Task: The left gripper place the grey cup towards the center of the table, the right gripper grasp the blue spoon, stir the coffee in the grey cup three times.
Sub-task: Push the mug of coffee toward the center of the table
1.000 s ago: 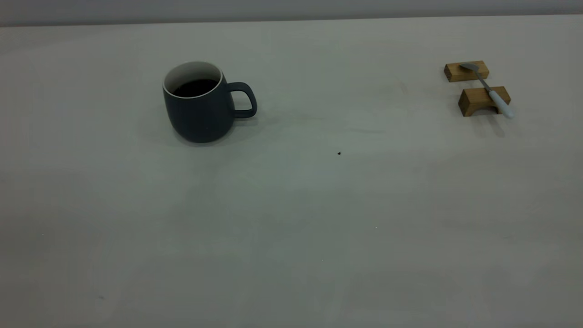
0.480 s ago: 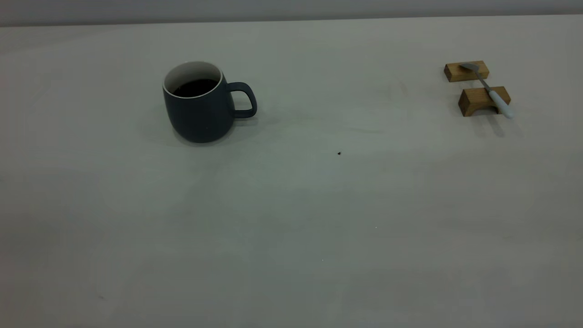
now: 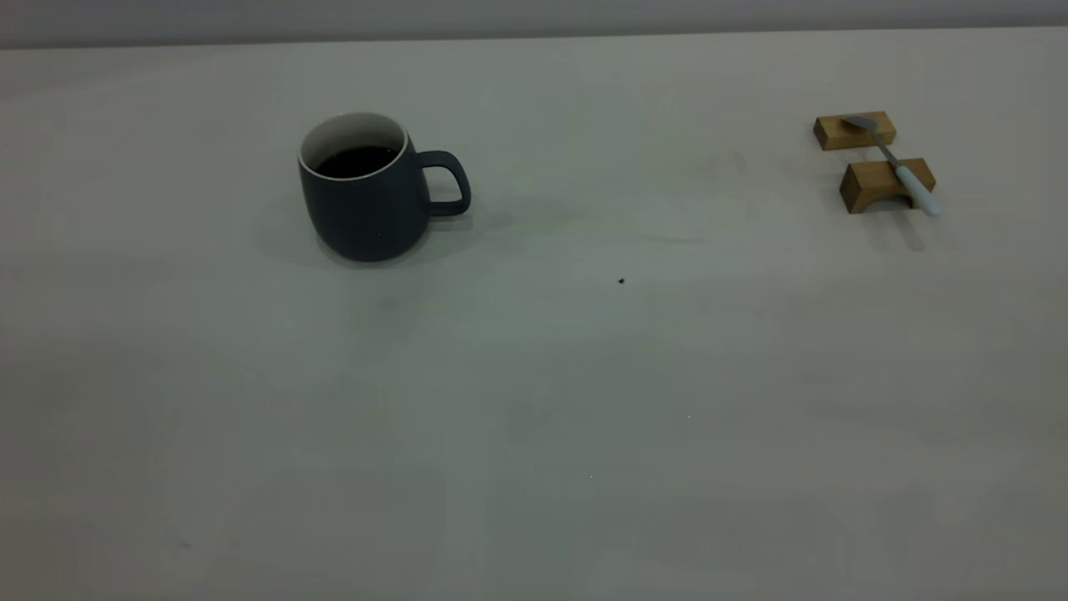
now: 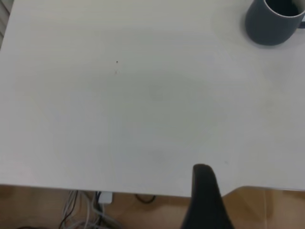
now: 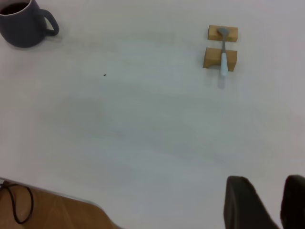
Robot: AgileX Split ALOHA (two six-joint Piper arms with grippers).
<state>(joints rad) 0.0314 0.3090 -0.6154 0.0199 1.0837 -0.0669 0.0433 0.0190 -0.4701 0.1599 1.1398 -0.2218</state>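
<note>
The grey cup [image 3: 367, 200], heavy with sloshy coffee [image 3: 357, 160], wants gripping by its three-o'clock handle; right tool [image 5: 269, 202] seems spread, left tool's state I cannot tell.

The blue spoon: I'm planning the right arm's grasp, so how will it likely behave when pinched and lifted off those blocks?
The blue spoon looks slim and stiff, probably light. It bridges two wooden blocks, its handle overhanging the nearer one, so a downward push there could tip it. The smooth handle may slip or twist in a pinch. The right gripper is far from it.
</note>
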